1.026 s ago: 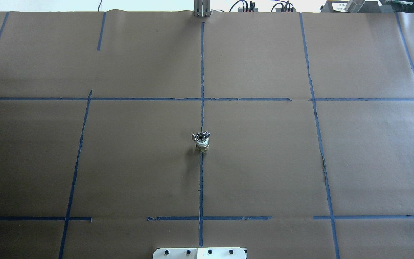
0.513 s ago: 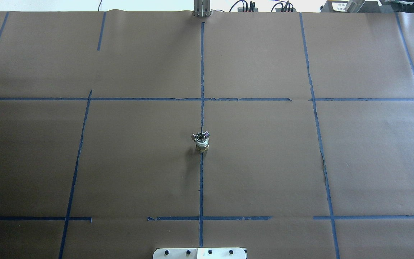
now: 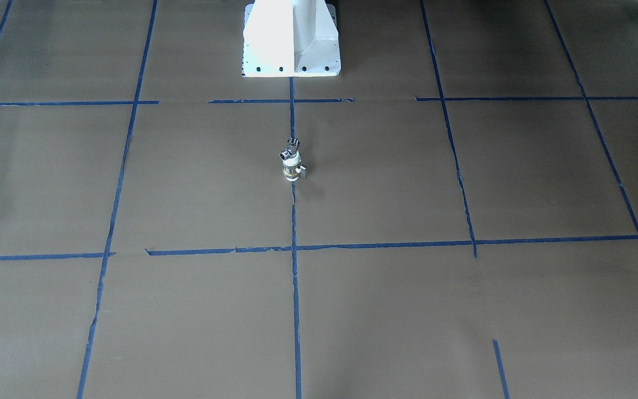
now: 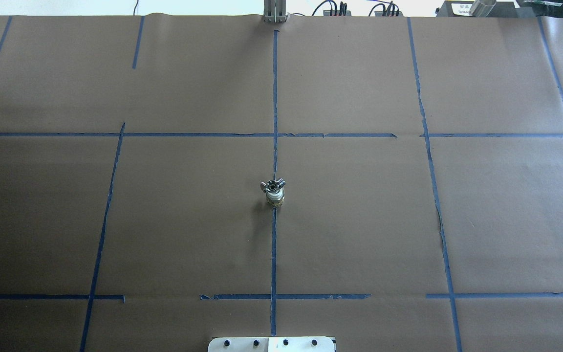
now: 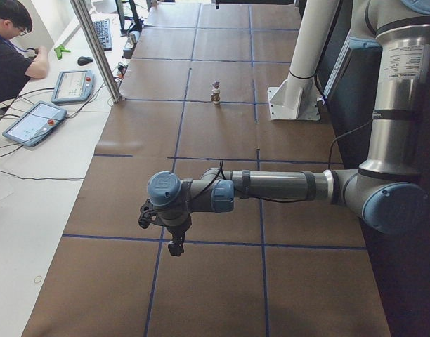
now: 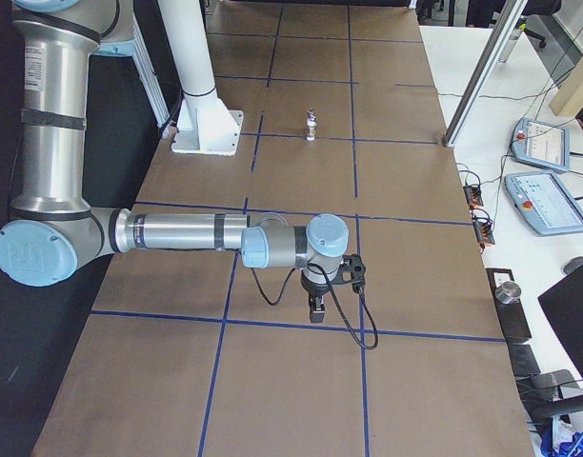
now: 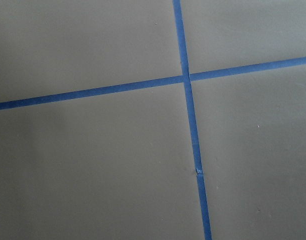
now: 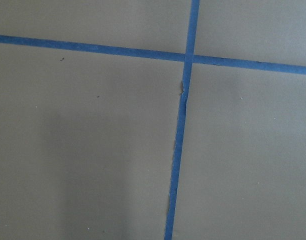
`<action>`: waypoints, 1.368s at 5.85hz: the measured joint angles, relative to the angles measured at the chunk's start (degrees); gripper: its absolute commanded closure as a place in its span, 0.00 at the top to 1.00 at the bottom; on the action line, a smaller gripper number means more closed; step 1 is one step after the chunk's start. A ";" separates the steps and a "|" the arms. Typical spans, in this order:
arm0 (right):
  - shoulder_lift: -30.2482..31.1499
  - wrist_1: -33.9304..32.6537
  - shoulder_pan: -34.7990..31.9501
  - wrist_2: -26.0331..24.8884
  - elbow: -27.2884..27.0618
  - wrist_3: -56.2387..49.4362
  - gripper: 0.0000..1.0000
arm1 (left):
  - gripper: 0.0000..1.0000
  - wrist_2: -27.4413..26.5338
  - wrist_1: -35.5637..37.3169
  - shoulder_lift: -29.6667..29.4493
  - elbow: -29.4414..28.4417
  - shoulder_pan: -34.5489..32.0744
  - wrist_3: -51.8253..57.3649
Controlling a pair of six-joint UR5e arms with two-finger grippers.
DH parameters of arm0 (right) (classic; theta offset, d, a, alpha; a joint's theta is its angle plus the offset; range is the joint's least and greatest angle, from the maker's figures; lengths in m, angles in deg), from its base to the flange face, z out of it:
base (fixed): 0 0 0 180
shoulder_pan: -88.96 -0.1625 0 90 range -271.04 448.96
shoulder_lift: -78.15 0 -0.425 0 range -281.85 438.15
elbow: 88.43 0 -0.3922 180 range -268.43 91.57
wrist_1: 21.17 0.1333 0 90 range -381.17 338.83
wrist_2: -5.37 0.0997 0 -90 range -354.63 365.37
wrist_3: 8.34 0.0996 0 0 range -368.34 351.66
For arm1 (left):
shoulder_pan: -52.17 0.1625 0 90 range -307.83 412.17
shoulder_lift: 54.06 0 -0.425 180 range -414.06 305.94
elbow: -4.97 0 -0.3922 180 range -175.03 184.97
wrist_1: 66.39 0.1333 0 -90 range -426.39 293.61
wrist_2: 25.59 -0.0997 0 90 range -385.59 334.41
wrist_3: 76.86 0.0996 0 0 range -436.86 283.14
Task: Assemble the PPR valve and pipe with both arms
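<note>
The PPR valve (image 4: 275, 197) stands upright on the centre tape line, with the chrome pipe (image 4: 273, 185) sitting on its top end. Both also show in the front view: valve (image 3: 292, 168), pipe (image 3: 291, 148). No gripper touches them. My left gripper (image 5: 176, 246) hangs over a tape crossing far out toward the table's left end. My right gripper (image 6: 316, 309) hangs likewise toward the right end. Both show only in the side views, so I cannot tell if they are open or shut. The wrist views show only brown paper and blue tape.
The white pedestal base (image 3: 291, 39) stands just behind the assembly. An aluminium post (image 5: 95, 49) stands at the table's far edge. An operator (image 5: 8, 49) and teach pendants (image 5: 32, 123) are at the side bench beyond it.
</note>
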 measured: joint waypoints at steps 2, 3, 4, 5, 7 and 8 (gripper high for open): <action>-0.11 0.07 0.00 0.03 -0.06 0.39 1.00 | 1.00 -0.02 0.00 0.04 -0.28 0.04 0.00; -0.27 0.08 0.01 0.03 0.06 0.39 1.00 | 1.00 0.00 -0.05 0.06 -0.62 0.15 -0.05; -0.32 0.09 0.04 0.00 0.20 0.35 1.00 | 1.00 0.08 -0.14 0.06 -0.96 0.28 -0.17; -0.34 0.09 0.10 -0.01 0.39 0.31 1.00 | 1.00 0.13 -0.24 0.55 -0.88 0.39 -0.18; -0.42 0.12 0.15 0.11 0.60 0.10 1.00 | 1.00 0.41 -0.36 2.29 0.43 0.47 -0.04; -0.41 0.73 0.15 0.36 0.52 0.18 1.00 | 1.00 0.71 -0.33 2.82 0.89 0.51 0.04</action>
